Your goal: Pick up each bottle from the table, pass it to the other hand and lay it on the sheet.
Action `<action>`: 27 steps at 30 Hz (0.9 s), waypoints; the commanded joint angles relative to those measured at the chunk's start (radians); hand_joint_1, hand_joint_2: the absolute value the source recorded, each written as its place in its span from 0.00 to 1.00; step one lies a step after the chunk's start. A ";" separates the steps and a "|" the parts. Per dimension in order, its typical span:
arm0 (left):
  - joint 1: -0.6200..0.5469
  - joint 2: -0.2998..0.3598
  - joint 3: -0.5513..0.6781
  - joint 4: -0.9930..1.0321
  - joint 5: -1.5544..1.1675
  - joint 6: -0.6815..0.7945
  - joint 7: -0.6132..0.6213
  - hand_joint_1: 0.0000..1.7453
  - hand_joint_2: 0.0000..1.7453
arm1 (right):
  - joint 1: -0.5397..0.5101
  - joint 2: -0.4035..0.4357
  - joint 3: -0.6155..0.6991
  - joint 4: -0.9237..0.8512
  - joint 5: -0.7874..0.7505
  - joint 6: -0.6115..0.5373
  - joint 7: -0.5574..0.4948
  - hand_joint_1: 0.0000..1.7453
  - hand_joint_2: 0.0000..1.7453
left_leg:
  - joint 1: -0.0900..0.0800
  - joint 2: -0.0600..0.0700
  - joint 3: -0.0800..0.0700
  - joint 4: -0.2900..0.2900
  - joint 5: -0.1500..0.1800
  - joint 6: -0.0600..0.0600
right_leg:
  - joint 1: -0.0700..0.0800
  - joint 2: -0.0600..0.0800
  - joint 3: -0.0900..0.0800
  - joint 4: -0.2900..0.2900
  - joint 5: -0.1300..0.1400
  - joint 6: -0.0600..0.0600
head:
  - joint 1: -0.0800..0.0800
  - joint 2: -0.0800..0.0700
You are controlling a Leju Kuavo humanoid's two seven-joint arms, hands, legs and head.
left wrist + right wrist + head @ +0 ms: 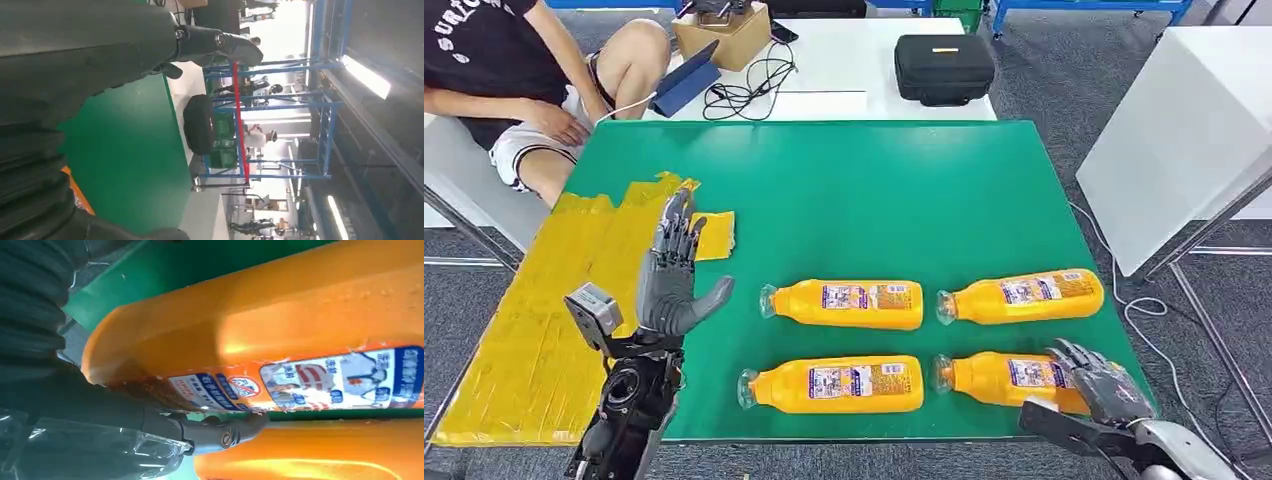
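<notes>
Right hand closing in on the near-right bottle — grasp not settled.

Four orange bottles lie on their sides on the green table (844,190), two rows of two, caps toward the yellow sheet (534,330) that covers the table's left edge. The right hand (1099,385) drapes over the base end of the near-right bottle (1004,380) by the near right corner; fingers curve onto it, but I cannot tell whether they truly grip. The left hand (674,275) is raised over the sheet's inner edge, fingers spread, holding nothing. The other bottles (849,303) lie untouched. Judgement — smooth glossy plastic, stiff, likely full so fairly heavy, and round, so it may roll or slip; best taken around the mid-body at the label, leaving the neck end free for the handover.
</notes>
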 commanded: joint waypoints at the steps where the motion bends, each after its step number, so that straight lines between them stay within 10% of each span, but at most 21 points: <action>1: -0.044 -0.002 0.001 0.057 -0.006 -0.011 0.007 0.00 1.00 | 0.122 0.015 0.036 0.014 -0.016 0.046 0.031 0.00 1.00 | 0.001 -0.005 0.001 -0.001 0.000 -0.001 | 0.001 -0.006 0.003 -0.002 -0.001 0.001 | 0.000 0.000; 13: -0.025 -0.003 -0.008 0.033 -0.005 -0.014 0.008 0.00 1.00 | 0.058 0.046 0.070 0.133 -0.003 0.048 0.038 0.03 1.00 | 0.002 -0.004 0.002 -0.002 0.000 -0.001 | 0.001 -0.006 0.005 -0.004 0.000 0.001 | 0.000 0.000; 14: -0.026 -0.005 -0.009 0.033 -0.005 -0.014 0.010 0.00 1.00 | 0.043 0.050 0.077 0.163 -0.002 0.050 0.038 0.14 1.00 | 0.002 -0.003 0.003 -0.002 0.000 -0.001 | 0.002 -0.005 0.005 -0.004 0.000 0.001 | 0.000 0.000; 15: -0.025 -0.007 -0.008 0.031 -0.004 -0.013 0.011 0.00 1.00 | 0.025 0.048 0.091 0.197 0.006 0.051 0.037 0.77 1.00 | 0.002 -0.004 0.003 -0.003 0.000 -0.001 | 0.002 -0.006 0.005 -0.005 0.000 0.001 | 0.000 0.000; 16: -0.022 -0.011 -0.007 0.031 -0.005 -0.013 0.013 0.00 1.00 | 0.005 0.048 0.102 0.245 0.011 0.043 0.037 0.88 1.00 | 0.002 -0.002 0.003 -0.002 0.000 -0.001 | 0.002 -0.004 0.006 -0.005 0.000 0.001 | 0.000 0.000; 27: -0.038 -0.011 -0.023 0.057 -0.013 -0.018 0.008 0.00 1.00 | -0.037 0.066 0.126 0.388 0.019 -0.048 0.028 1.00 1.00 | 0.008 -0.002 0.014 -0.003 -0.002 -0.001 | 0.006 -0.004 0.019 -0.012 0.000 -0.001 | 0.000 0.000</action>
